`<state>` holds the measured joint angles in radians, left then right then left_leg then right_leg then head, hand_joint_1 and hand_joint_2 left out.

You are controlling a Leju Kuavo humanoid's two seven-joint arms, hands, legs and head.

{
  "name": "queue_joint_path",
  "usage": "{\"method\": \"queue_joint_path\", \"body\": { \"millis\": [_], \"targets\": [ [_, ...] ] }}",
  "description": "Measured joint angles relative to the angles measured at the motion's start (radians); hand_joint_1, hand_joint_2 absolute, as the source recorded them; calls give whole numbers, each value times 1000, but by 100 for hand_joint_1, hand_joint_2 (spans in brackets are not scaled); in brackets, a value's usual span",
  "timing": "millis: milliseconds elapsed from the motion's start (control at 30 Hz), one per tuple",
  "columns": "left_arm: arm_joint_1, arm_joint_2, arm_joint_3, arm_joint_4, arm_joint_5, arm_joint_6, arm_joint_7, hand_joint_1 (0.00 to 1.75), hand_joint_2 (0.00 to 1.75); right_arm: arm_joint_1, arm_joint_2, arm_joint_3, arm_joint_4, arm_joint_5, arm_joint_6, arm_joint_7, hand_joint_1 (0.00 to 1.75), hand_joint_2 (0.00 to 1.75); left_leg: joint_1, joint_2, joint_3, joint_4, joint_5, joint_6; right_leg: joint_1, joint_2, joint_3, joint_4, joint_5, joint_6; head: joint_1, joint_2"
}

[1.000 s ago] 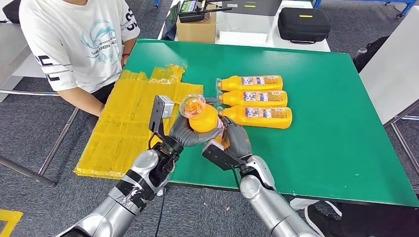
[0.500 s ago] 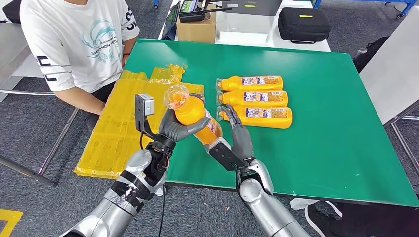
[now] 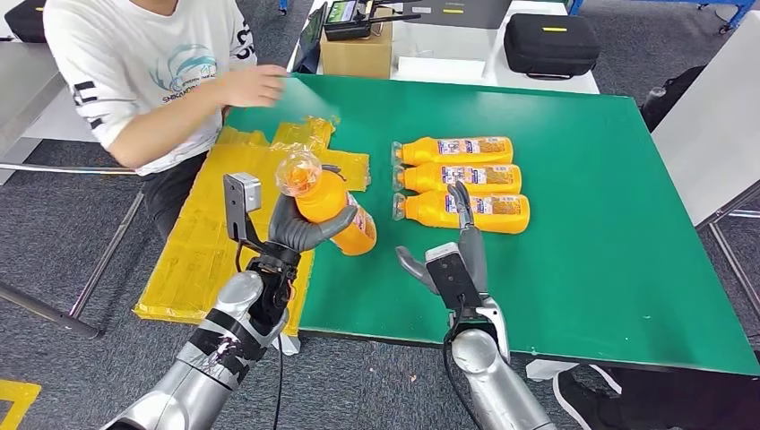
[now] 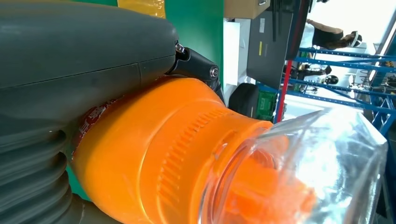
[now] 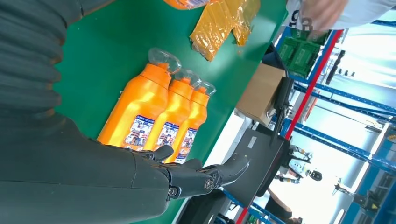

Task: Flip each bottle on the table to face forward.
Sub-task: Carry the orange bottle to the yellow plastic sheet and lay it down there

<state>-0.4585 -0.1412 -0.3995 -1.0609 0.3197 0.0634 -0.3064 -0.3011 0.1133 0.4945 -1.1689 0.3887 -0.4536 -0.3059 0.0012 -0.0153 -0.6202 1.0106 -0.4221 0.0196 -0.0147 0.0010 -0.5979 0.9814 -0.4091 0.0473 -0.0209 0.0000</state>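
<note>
My left hand (image 3: 300, 226) grips an orange bottle (image 3: 333, 208) with a clear cap, lifted above the table's left part, cap toward me and to the left. The left wrist view shows that bottle (image 4: 177, 158) close up against my left hand (image 4: 70, 70). Three more orange bottles (image 3: 462, 180) lie side by side on the green table (image 3: 582, 224), labels up, caps to the left. My right hand (image 3: 453, 255) is open with fingers straight, just in front of the nearest lying bottle. The right wrist view shows the same three bottles (image 5: 159, 112) beyond my right hand (image 5: 140, 186).
Yellow plastic sheets (image 3: 224, 224) hang over the table's left edge. A person (image 3: 152, 72) sits at the far left with a hand (image 3: 255, 85) over the table corner. A cardboard box (image 3: 357, 49) and a black case (image 3: 548, 43) sit on the white table behind.
My right hand has let go of the bottle and drawn right, fingers straightened. My left hand has carried the bottle leftward. The person has raised a hand over the table corner.
</note>
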Motion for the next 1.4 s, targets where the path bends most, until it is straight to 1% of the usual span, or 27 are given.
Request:
{"method": "queue_joint_path", "body": {
  "millis": [133,233,333,433,500,567,700,867,1033,1167,1300,1400],
  "targets": [
    [0,2,6,0,-22,20,-11,175,175,8,0,-9,-14,-13,-9,-6,0,175,0,0,0,0,0,0,0,0,0,0,0,0,0,0],
    [0,16,13,0,-93,54,-34,175,175,29,-1,-32,-51,-55,-21,-19,0,175,0,0,0,0,0,0,0,0,0,0,0,0,0,0],
    [-3,43,18,5,-230,92,-54,175,175,54,-5,-62,-105,-87,-23,-24,0,175,0,0,0,0,0,0,0,0,0,0,0,0,0,0],
    [-25,79,18,38,-453,124,-50,175,175,83,-11,-95,-171,-99,-5,-21,0,175,0,0,0,0,0,0,0,0,-1,0,0,0,0,0],
    [-47,102,17,78,-613,143,-26,175,175,101,-14,-120,-213,-100,12,-14,0,175,0,1,0,0,0,0,0,0,-1,0,0,0,0,0],
    [-75,118,12,129,-770,176,17,175,175,114,-16,-143,-248,-100,33,-2,0,175,0,1,0,0,0,0,0,0,-1,0,0,0,0,0],
    [-146,137,-14,267,-1072,265,111,175,175,131,-16,-168,-294,-86,70,19,0,175,0,1,0,0,0,0,0,0,0,0,0,0,0,0],
    [-207,161,-49,418,-1316,301,202,175,175,135,-15,-178,-318,-83,94,29,0,175,0,2,0,0,0,0,0,1,-1,0,0,0,0,0],
    [-242,195,-99,514,-1478,270,256,175,175,135,-15,-180,-324,-84,113,34,0,175,0,2,0,0,0,0,0,1,-1,1,0,0,0,0],
    [-266,217,-135,571,-1534,228,278,175,175,135,-15,-180,-325,-84,119,34,0,175,0,1,0,0,0,0,0,0,-1,0,0,0,0,0],
    [-287,229,-154,614,-1551,137,300,175,175,135,-15,-180,-328,-84,126,36,0,175,0,1,0,0,0,0,0,0,0,1,0,0,0,0],
    [-315,233,-159,644,-1545,43,298,175,175,134,-15,-180,-332,-86,135,39,0,175,0,0,0,0,0,0,0,0,1,1,0,0,0,0]
  ]
}}
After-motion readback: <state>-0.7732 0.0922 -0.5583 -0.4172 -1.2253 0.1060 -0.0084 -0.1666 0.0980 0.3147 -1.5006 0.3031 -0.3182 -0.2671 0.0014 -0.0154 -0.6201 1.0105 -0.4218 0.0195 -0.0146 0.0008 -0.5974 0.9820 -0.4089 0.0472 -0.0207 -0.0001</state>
